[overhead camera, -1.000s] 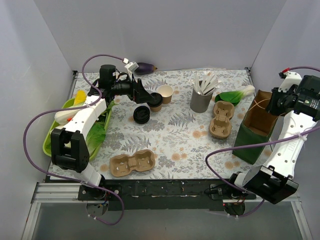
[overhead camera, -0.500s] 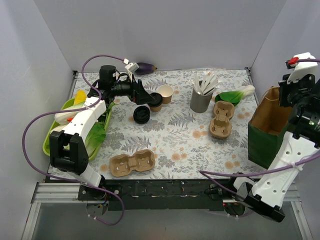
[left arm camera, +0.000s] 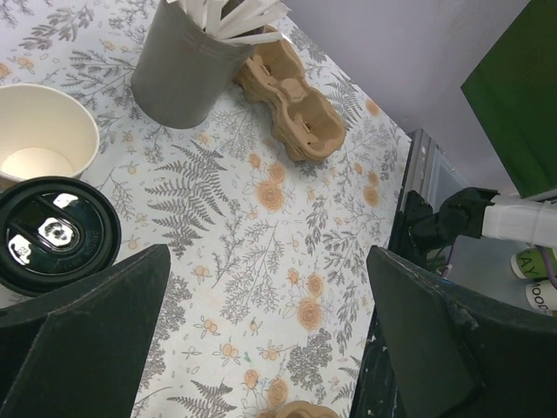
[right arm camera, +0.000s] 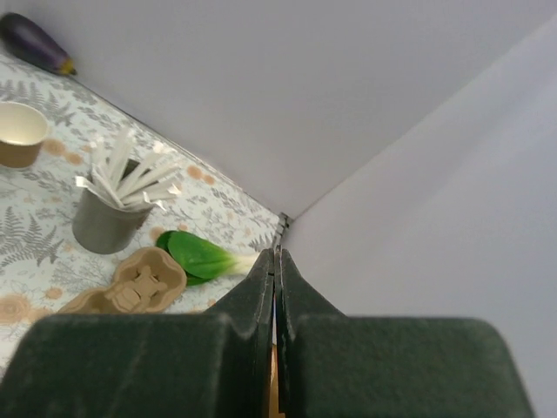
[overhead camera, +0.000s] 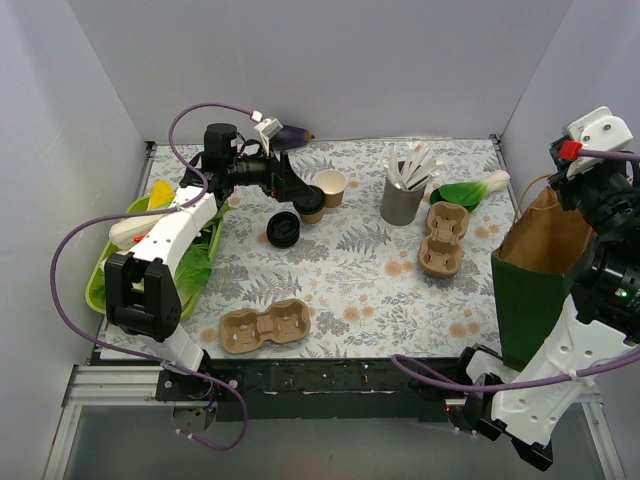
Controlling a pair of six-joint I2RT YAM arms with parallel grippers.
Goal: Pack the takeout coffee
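Got the left hand [left arm camera: 268, 252] spread wide here, nothing at all between the fingers [left arm camera: 87, 322]. Spotted the takeout coffee [left arm camera: 54, 233] right by the tip of the finger on the left edge of the wrist view. Standing upright on the surface [left arm camera: 287, 226], black lid on, outside the gap rather than in it. Can't tell about actual contact with that finger, looks super close though.

Just past it, farther out from the hand: a lidless tan cup [left arm camera: 39, 144], white inside, pretty much touching the lidded one. Further ahead of the open hand, a grey holder [left arm camera: 187, 74] stuffed with white sticks, plus a brown pulp cup carrier [left arm camera: 291, 96] snug against its far side. From overhead, also a stack of loose black lids [overhead camera: 283, 230] just beside the hand on the near side, and a second carrier [overhead camera: 262, 328] well apart from it, by the front edge.

Over to the right hand [right arm camera: 276, 266]: fingers pressed tight together, apparently pinching the top edge of the green bag [overhead camera: 535, 300]. Only a thin tan sliver showing low between the pads in the wrist view. Got the bag hanging below the hand, mouth open, looking raised off the surface. Coffee well apart from this hand, way over by the other one. Also some bok choy [right arm camera: 204, 257] and an eggplant [right arm camera: 35, 43] out ahead of the closed fingers.
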